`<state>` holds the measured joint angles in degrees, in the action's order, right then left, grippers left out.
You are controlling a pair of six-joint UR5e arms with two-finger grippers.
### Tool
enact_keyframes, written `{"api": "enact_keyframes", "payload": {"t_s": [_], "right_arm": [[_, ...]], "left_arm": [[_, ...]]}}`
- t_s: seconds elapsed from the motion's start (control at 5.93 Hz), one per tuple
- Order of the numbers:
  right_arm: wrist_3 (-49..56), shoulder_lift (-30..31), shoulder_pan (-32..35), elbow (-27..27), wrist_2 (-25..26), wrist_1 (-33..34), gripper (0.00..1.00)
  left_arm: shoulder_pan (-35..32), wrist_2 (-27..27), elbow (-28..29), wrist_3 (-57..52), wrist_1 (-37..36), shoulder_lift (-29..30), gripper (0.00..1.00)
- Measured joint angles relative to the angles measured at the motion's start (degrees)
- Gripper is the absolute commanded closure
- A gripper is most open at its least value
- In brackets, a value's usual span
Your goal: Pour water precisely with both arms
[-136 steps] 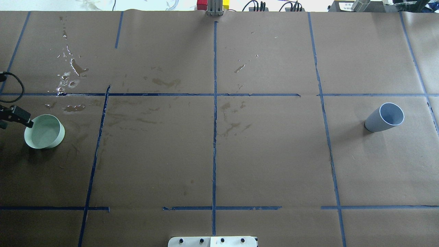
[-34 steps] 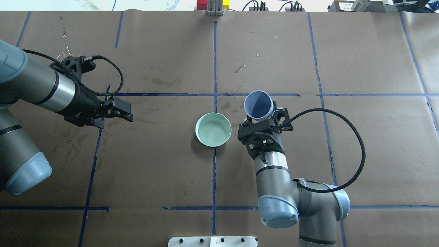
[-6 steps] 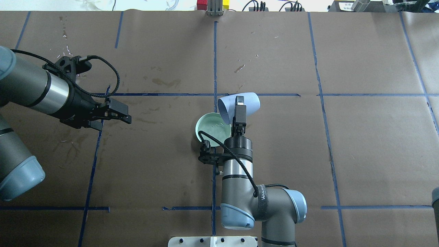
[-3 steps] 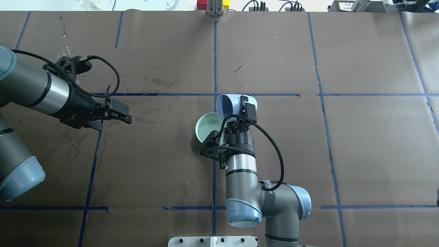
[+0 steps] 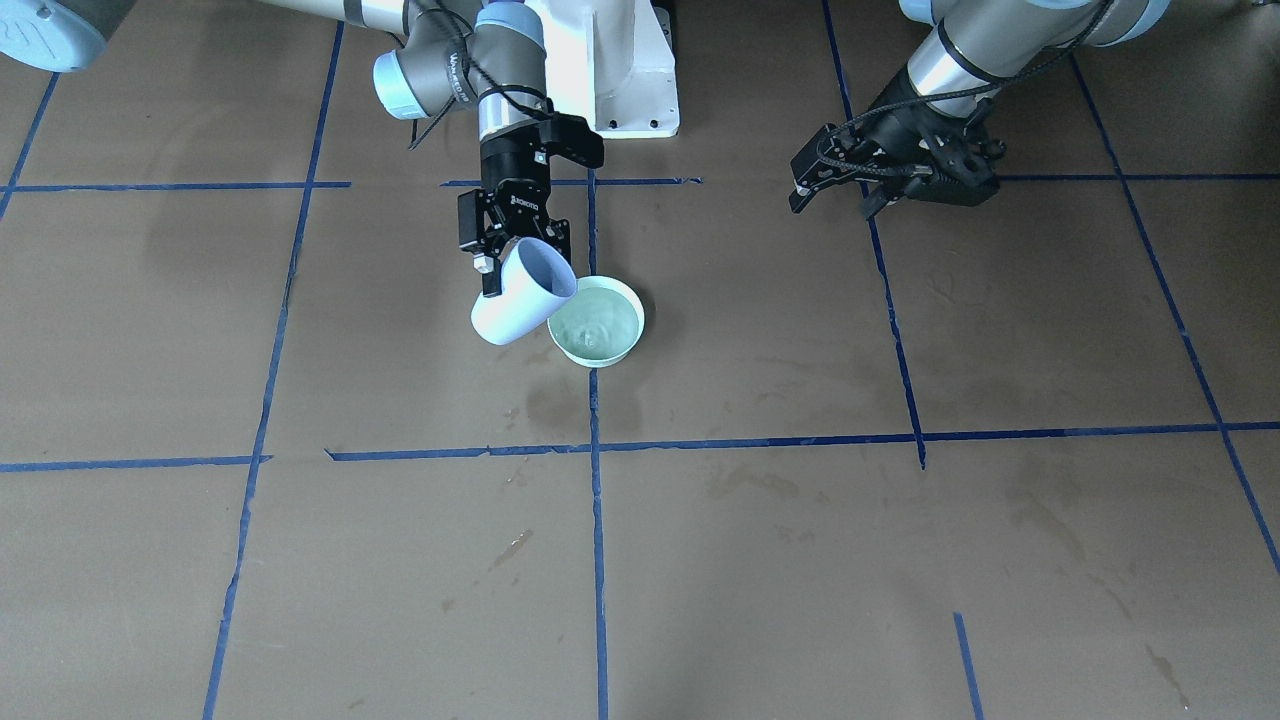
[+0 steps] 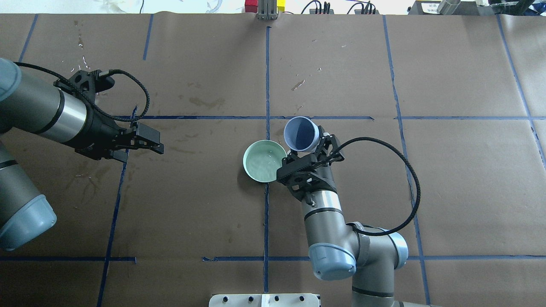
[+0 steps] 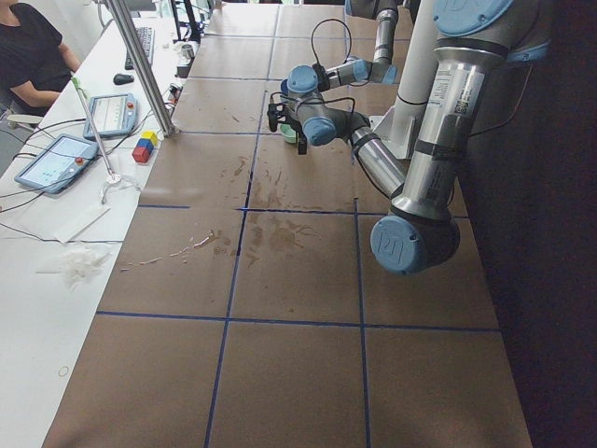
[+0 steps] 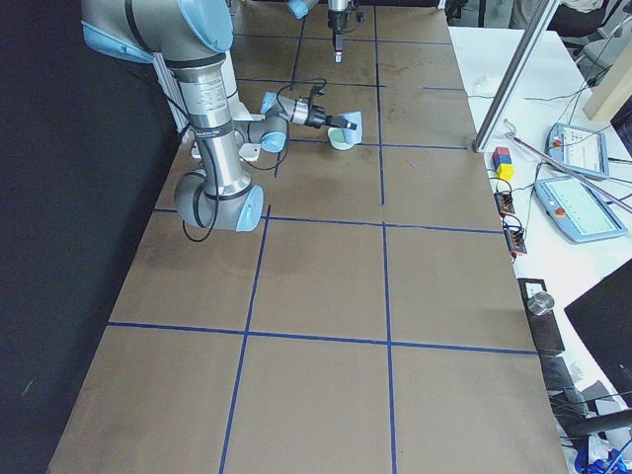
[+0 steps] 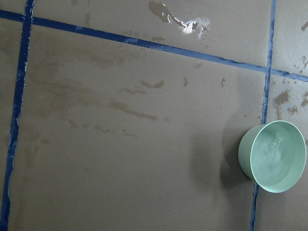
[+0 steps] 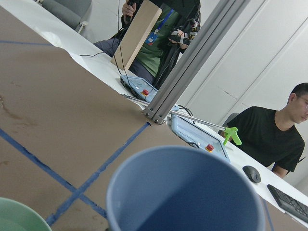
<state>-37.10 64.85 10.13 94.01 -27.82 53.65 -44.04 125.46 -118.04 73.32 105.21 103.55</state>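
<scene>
Overhead exterior: right gripper [image 6: 310, 149] holds tilted blue cup [image 6: 302, 133] beside green bowl [image 6: 245, 161].

Table [image 6: 448, 192] looked at from high behind, from across, from both ends. Wrist views taken close. Green bowl [image 6: 265, 160] shared by most.

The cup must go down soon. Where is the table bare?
Bare: the stretch between the left tool and the bowl, and the squares beyond the cup on the robot's right. Crowded: at the bowl, where cup and right tool sit close.
</scene>
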Motion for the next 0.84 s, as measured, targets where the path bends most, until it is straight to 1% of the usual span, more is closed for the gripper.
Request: {"api": "enact_keyframes", "payload": {"t_s": [0.17, 0.34, 0.67, 0.84], "right_arm": [[-8.3, 3.42, 0.16, 1.24, -0.32, -2.25, 1.0], [-14.99, 7.5, 0.27, 2.59, -0.47, -6.03, 1.0], [-20.14, 17.37, 0.86, 3.64, -0.82, -19.74, 1.0], [-21.58, 21.63, 2.21, 3.8, -1.27, -23.71, 1.0]], "left_arm": [[0.0, -0.08, 0.0, -0.01, 0.0, -0.21, 0.0], [0.0, -0.11, 0.0, -0.01, 0.0, -0.43, 0.0], [-0.06, -0.13, 0.0, -0.02, 0.0, -0.56, 0.0], [-0.06, -0.15, 0.0, -0.02, 0.0, -0.62, 0.0]]}}
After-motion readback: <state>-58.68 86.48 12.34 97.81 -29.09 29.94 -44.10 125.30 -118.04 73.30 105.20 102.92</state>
